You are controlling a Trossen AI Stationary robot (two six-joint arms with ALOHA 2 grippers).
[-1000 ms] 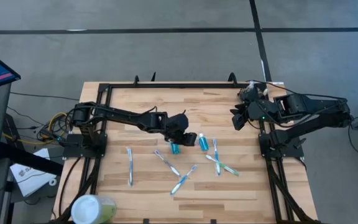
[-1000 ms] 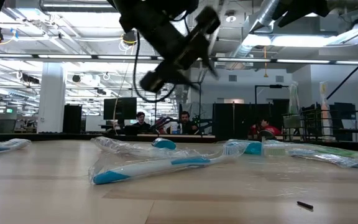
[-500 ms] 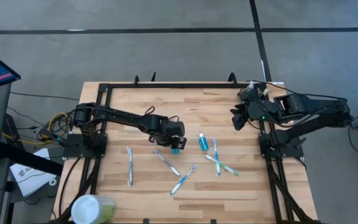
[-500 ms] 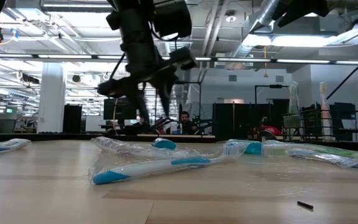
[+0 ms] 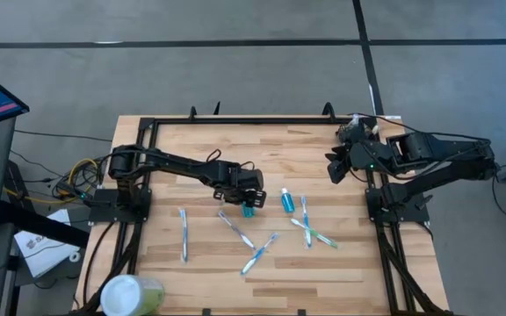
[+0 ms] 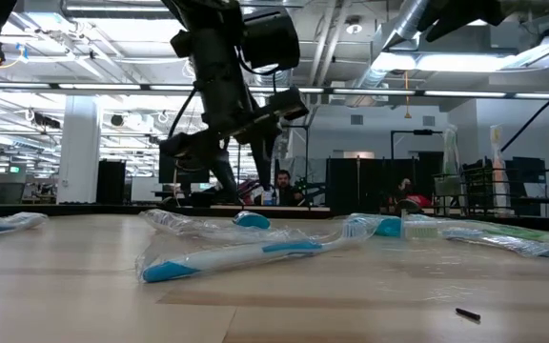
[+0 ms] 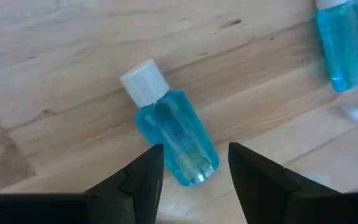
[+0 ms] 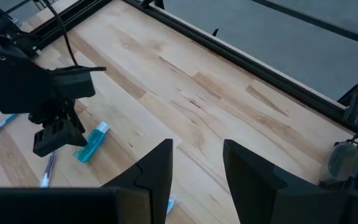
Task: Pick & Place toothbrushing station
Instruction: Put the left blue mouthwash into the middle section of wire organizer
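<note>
A pale-green cup (image 5: pixel 130 295) stands at the table's (image 5: pixel 191 149) near left corner. Mid-table, the left gripper (image 7: pixel 191 177) hovers with fingers spread over a lying blue bottle (image 7: pixel 169 134). A second bottle (image 5: pixel 286 201) and toothbrushes (image 5: pixel 310 230) lie beside it. The right gripper (image 8: pixel 194 171), fingers apart and empty, waits over the far right edge. I cannot find the black holder.

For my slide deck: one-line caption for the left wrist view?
Open left gripper poised over a lying blue bottle with white cap on the wooden table.
</note>
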